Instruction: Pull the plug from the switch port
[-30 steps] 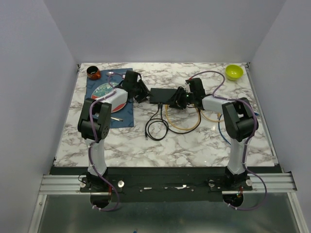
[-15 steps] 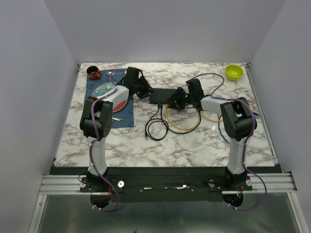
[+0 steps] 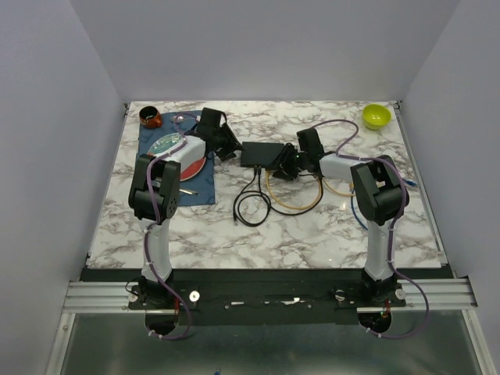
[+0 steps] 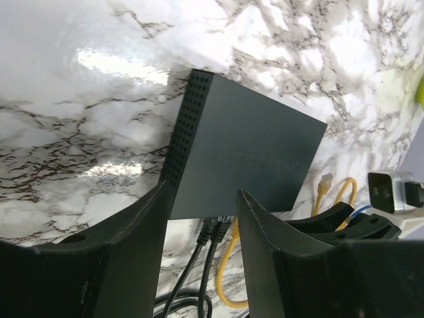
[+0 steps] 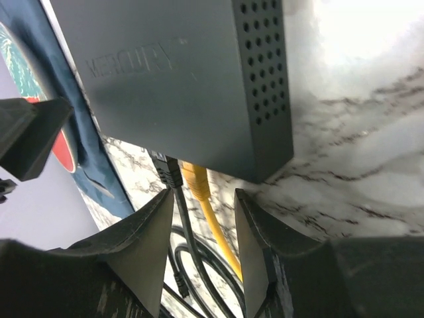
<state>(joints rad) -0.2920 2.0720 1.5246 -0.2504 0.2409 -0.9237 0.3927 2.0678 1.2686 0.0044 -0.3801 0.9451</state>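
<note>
the switch (image 3: 262,153) lies mid-frame on the marble surface (image 3: 328,234), the left hand (image 3: 231,149) at its left end, the right hand (image 3: 283,165) at its lower right; a black cable (image 3: 255,178) and yellow cable (image 3: 294,208) loop below it

A white, grey-veined marble counter (image 3: 312,234) carries a dark blue rectangular mat (image 3: 199,191) on its far left. On the mat lie a round red-rimmed plate with a teal and white face (image 3: 162,144) and, at the far corner, a small brown-orange cup (image 3: 150,117). A lime-green round bowl (image 3: 376,116) sits at the far right corner, and a thin blue cable (image 3: 355,215) curves on the right side.
</note>
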